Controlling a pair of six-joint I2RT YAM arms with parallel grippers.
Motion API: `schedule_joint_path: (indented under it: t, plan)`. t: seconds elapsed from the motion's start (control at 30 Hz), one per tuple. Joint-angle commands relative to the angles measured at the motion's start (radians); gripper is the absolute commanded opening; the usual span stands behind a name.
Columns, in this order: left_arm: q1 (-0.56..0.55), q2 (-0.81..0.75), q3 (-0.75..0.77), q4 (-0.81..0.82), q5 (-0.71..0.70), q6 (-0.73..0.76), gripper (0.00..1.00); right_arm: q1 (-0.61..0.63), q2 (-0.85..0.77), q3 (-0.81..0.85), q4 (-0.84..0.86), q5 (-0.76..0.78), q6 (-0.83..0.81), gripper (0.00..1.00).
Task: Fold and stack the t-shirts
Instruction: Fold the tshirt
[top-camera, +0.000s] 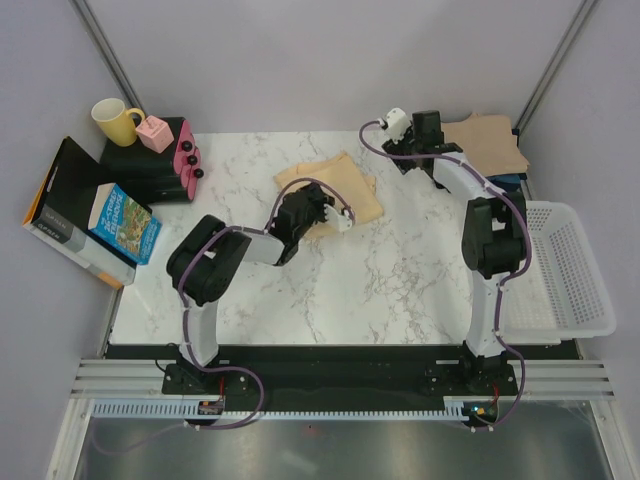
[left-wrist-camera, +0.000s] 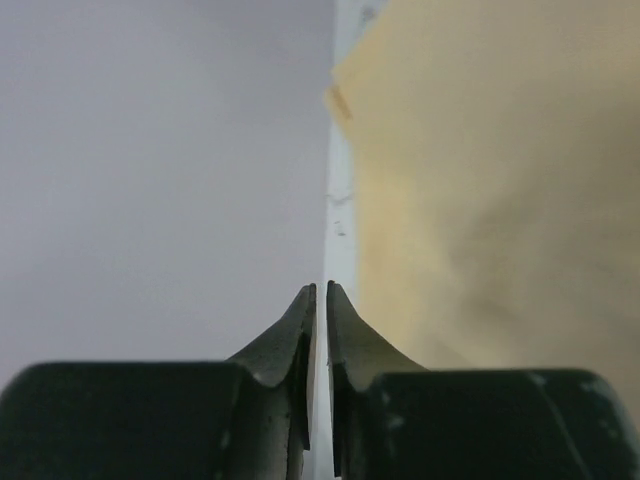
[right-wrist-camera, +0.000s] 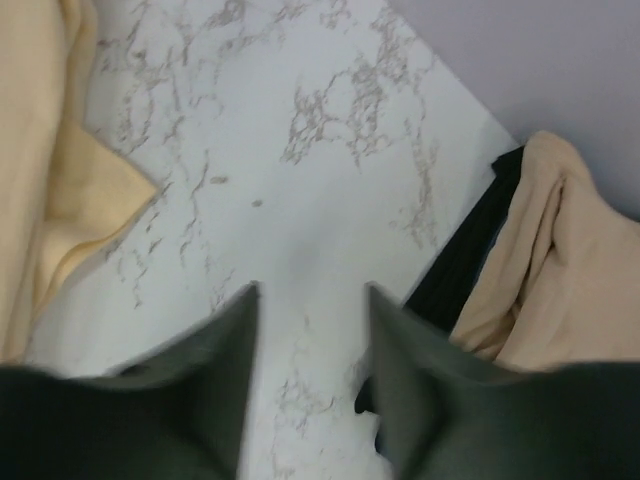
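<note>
Here the pale yellow t-shirt (top-camera: 335, 195) is laid folded at the middle of the table (top-camera: 400, 290), beside the left gripper (left-wrist-camera: 321, 292), whose jaws are nearly shut on nothing. The right gripper (right-wrist-camera: 310, 300) is held partly open and empty between it and the tan t-shirt (top-camera: 490, 140) — already folded, on top of the stack.

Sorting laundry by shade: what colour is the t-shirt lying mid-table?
Pale yellow-cream cotton t-shirt; clearest in the top external view.

Four t-shirts show: one yellow-cream (top-camera: 335, 190), one tan (top-camera: 488, 142), one blue, one black (right-wrist-camera: 462, 262).
</note>
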Motion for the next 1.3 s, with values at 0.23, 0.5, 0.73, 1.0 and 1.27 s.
schedule_joint_path:
  t: [0.23, 0.5, 0.73, 1.0, 1.27]
  plan:
    - [0.049, -0.147, 0.092, -0.070, -0.010, 0.034, 0.77, -0.040, 0.145, 0.431, -0.521, -0.450, 0.178, 0.98]
    - [0.021, 0.017, 0.249, -0.122, -0.055, 0.207, 0.82, -0.146, 0.335, 0.606, -0.563, -0.833, 0.432, 0.97]
    - [0.009, 0.042, 0.318, -0.228, 0.004, 0.285, 0.82, -0.182, 0.394, 0.591, -0.536, -0.970, 0.466, 0.89]
    - [0.000, 0.194, 0.378, -0.168, -0.068, 0.209, 0.84, -0.231, 0.326, 0.586, -0.483, -0.890, 0.469, 0.92]
    - [0.010, 0.163, 0.155, -0.161, 0.019, 0.245, 0.83, -0.234, 0.260, 0.551, -0.483, -0.851, 0.455, 0.92]
